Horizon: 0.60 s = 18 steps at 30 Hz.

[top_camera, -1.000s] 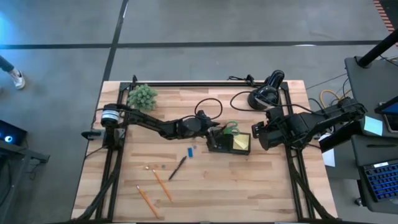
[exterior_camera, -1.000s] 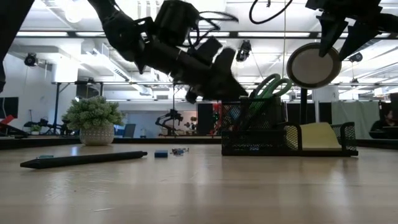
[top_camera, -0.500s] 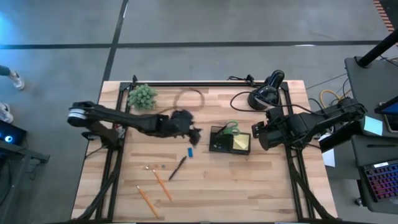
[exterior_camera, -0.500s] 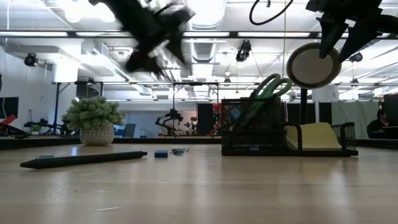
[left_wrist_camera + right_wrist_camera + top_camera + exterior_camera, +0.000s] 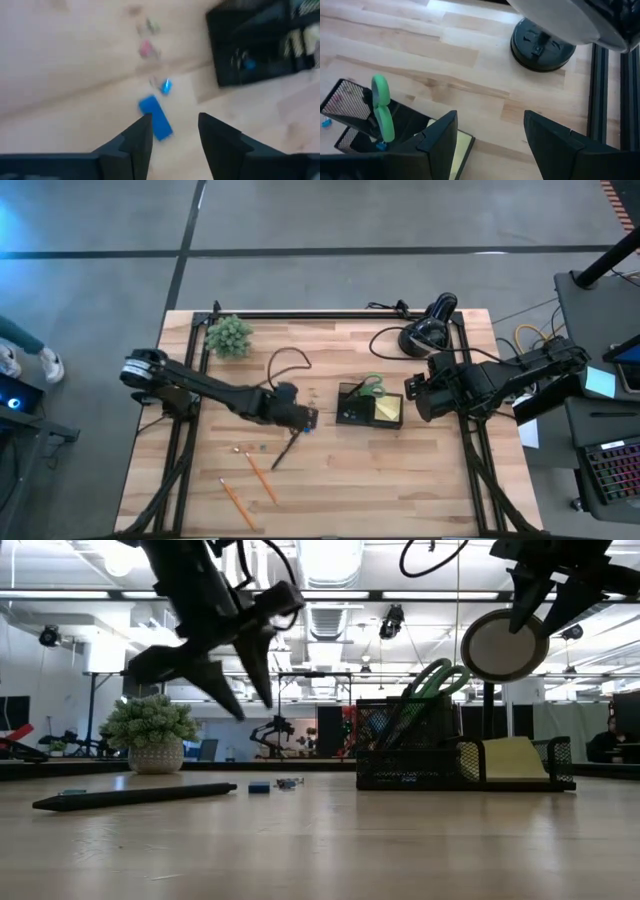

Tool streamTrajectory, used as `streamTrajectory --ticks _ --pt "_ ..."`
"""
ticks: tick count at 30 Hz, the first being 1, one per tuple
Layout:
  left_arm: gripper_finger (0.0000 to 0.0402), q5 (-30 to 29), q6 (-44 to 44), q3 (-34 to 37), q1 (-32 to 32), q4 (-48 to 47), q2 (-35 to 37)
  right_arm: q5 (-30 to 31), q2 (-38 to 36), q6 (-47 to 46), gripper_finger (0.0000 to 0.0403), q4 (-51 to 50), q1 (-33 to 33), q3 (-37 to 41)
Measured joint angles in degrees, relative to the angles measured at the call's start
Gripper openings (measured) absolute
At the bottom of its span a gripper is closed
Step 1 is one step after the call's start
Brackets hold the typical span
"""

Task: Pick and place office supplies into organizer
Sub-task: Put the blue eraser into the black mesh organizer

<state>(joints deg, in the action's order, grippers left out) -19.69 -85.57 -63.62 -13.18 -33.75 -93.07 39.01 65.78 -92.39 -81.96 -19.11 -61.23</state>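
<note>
Left wrist view: looking down past the left gripper, with fingers parted to a moderate gap and gripping nothing. Showing the blue piece flat on the table, off-centre in that gap and crowding one fingertip. Showing a smaller blue bit just beyond, and the organizer farther on.

High view: placing the left gripper between the pen and the organizer, near both. Showing scissors and pad already sitting in the organizer, and two pencils lying loose nearer the table's front edge. Showing the right gripper waiting just beside the organizer's far side, fingers half open and empty.

Low view: hanging the left gripper well above the blue piece, not yet touching the table.

Judging the risks: descending on this line and likely landing one fingertip on the piece, pinning it or flicking it away instead of straddling it. Closing too high and likely sliding over so flat and thin a thing. Closing off-centre and possibly shoving the piece toward the pen or catching the small bit beside it.
</note>
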Motion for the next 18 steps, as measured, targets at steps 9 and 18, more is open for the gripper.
streamTrajectory --ticks 9,18 --pt "0.0141 4.0 -4.1 -2.1 -1.6 -0.8 -7.9 -1.5 0.0 2.4 0.0219 0.0 -0.1 0.1" --pt "0.0141 4.4 -5.7 -4.5 -1.4 -0.2 -12.3 -1.7 0.0 4.5 0.0219 -0.1 -0.1 0.3"
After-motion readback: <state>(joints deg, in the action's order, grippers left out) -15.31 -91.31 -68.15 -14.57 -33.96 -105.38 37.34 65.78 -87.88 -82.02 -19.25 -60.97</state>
